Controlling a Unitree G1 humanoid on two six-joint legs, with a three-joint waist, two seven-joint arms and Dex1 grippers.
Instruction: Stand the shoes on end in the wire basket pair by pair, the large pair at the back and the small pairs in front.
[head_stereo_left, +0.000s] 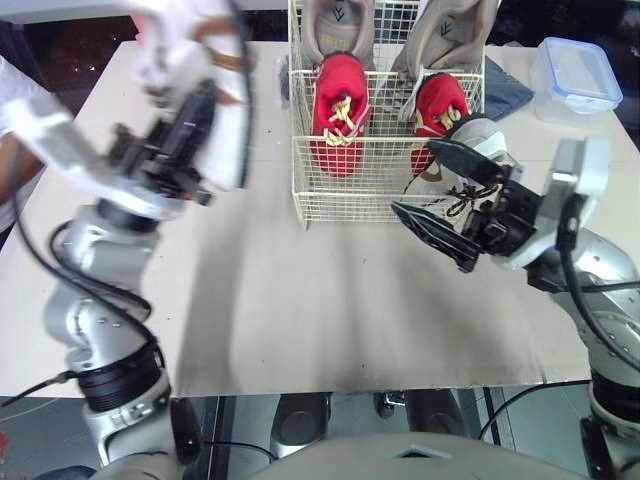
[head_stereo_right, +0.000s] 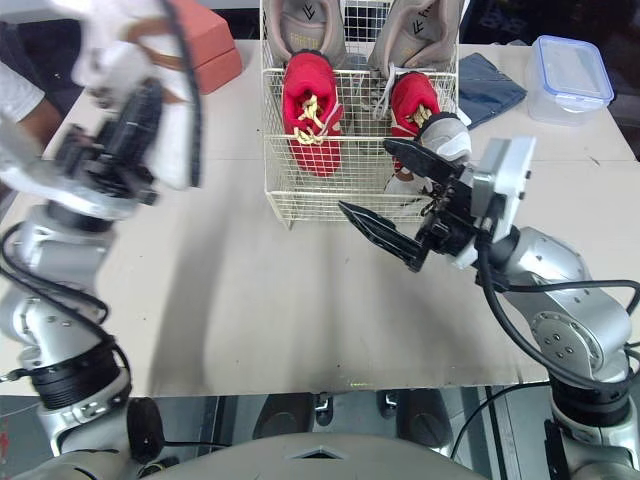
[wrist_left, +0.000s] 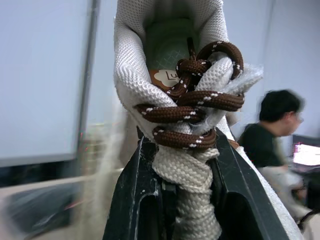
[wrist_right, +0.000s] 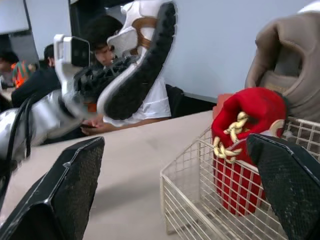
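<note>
— White wire basket (head_stereo_left: 340, 195), at the far middle of the table (head_stereo_left: 300, 300). What stands in it?
— Two large grey-brown shoes (head_stereo_left: 338, 28) on end along the back, side by side. In front of them are two red shoes (head_stereo_left: 340, 105) with yellow laces, also on end, their laces facing the robot.
— And the left gripper (wrist_left: 181, 142)?
— It is raised high over the left side of the table, well apart from the basket. Its two black fingers are clamped on the tongue and brown laces of a white shoe (wrist_left: 130, 75), one finger on each side. The right wrist view shows that shoe's dark sole.
— The right gripper (head_stereo_left: 413, 178)?
— It hovers at the basket's front right corner, fingers spread wide, with nothing held between them.
— What is near it?
— A second white shoe (head_stereo_left: 478, 133), also with brown laces, stands at that corner, just beside the right-hand red shoe. The gripper's upper finger crosses in front of it. I cannot tell whether this shoe sits inside the wire or leans against it, nor whether the finger touches it.
— Anything else on the table?
— A clear plastic box (head_stereo_left: 578, 75) with a blue lid sits at the far right corner. A blue cloth (head_stereo_left: 505, 90) lies between it and the basket. A reddish box (head_stereo_right: 210, 50) lies to the basket's left. People (wrist_left: 272, 130) sit beyond the table.
</note>
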